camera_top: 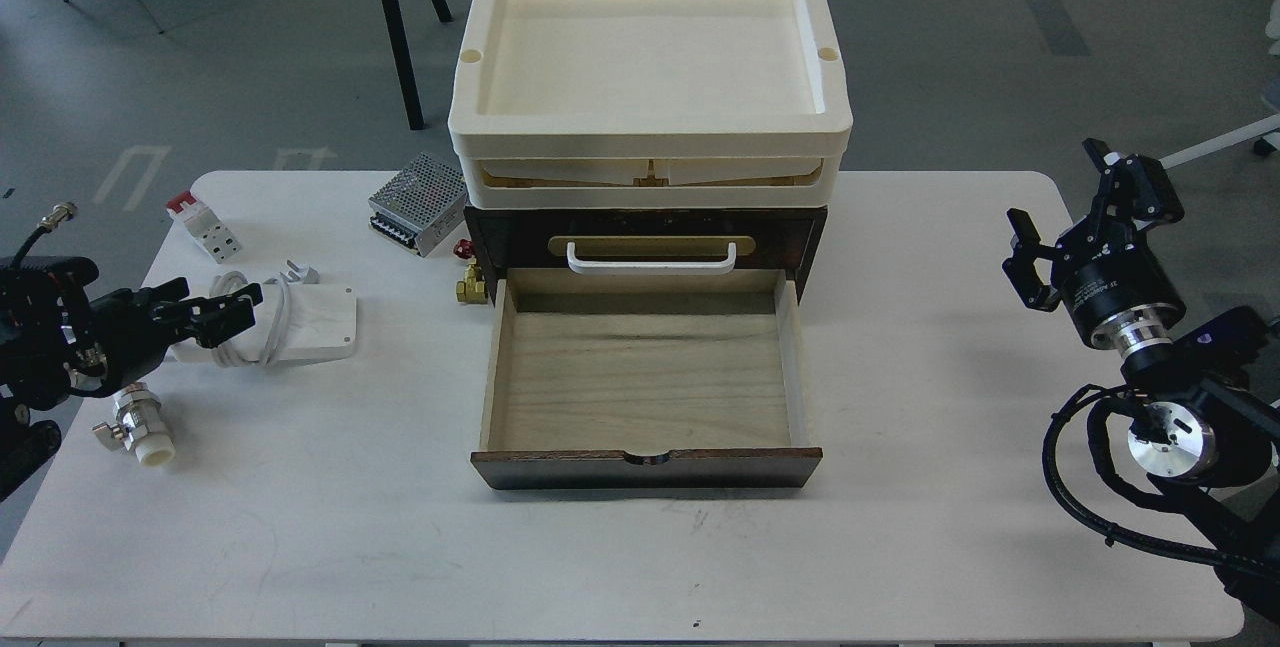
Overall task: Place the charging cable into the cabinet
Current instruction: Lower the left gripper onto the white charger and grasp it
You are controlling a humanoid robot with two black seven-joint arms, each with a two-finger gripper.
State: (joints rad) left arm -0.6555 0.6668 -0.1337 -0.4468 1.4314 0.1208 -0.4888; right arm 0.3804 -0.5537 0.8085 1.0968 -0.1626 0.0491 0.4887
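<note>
My left fingers point(232, 310) reach over the cable point(300, 324) on the counter point(400, 547), and I cannot tell their spread; the cabinet point(645, 237) drawer point(640, 377) sits open; my right fingers point(1060, 202) are spread wide, holding nothing.

on the white table point(620, 567) we see a perforated metal power supply box point(420, 202) at the back left, with black terminals along its near edge. further left lies a small white block with a red top point(203, 226). a brass fitting with a red knob point(468, 277) sits nearer the middle. near the left edge we find a metal and white plastic coupling point(140, 430). stacked cream plastic trays point(650, 77) stand high at the back centre, the top one empty.
</note>
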